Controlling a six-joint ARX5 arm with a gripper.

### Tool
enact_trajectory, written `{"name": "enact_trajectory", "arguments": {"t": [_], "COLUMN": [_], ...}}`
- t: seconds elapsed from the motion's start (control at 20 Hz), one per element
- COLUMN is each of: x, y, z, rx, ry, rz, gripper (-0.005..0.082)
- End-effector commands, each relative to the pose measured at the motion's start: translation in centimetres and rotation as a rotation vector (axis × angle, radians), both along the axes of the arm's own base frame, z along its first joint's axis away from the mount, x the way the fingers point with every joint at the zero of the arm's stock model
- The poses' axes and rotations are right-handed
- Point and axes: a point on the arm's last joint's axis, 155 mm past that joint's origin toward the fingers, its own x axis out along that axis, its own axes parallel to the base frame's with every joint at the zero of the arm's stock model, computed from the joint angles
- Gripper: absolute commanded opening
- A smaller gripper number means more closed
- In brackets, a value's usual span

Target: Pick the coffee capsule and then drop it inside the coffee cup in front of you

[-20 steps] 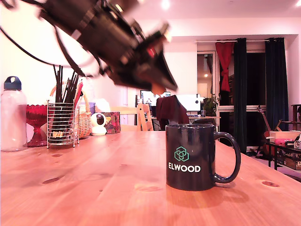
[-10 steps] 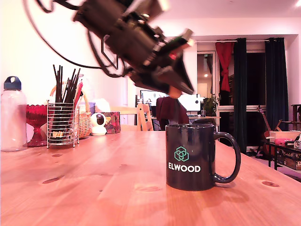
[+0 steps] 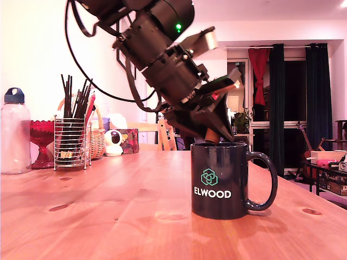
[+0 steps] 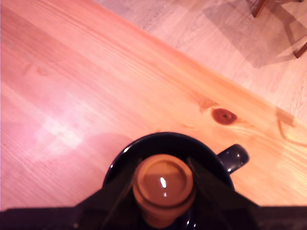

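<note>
Over the mug's open mouth, my gripper (image 3: 217, 135) hangs tilted, jaws drawn narrow and clamped on the coffee capsule (image 4: 163, 189). My wrist view shows the tan-brown pod pinched between my two dark fingers (image 4: 112, 199), its round flat face toward the camera, sitting directly above the dark hollow of the coffee cup (image 3: 219, 181). From the exterior view the capsule's tip shows just at the rim, not yet released. I cannot tell whether anything lies inside the cup. It stands upright on the wooden table (image 3: 108, 206), handle toward the exterior view's right. Well apart, at the exterior view's left, a wire basket (image 3: 70, 143) holds dark sticks, beside a red glass bowl (image 3: 42, 135) and a clear bottle (image 3: 14, 132).
</note>
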Motion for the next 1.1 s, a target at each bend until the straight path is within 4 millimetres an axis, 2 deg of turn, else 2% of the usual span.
{"name": "enact_trajectory", "arguments": {"t": [0.0, 0.9, 0.95, 1.0, 1.05], "x": [-0.25, -0.69, -0.69, -0.69, -0.74], "y": [-0.38, 0.17, 0.17, 0.13, 0.12], "z": [-0.57, -1.25, -1.25, -1.21, -1.22], "rx": [0.012, 0.040, 0.040, 0.038, 0.037], "ry": [0.005, 0.032, 0.032, 0.032, 0.035], "rz": [-0.011, -0.010, -0.010, -0.010, -0.011], "gripper": [0.0183, 0.0185, 0.0235, 0.0382, 0.0582]}}
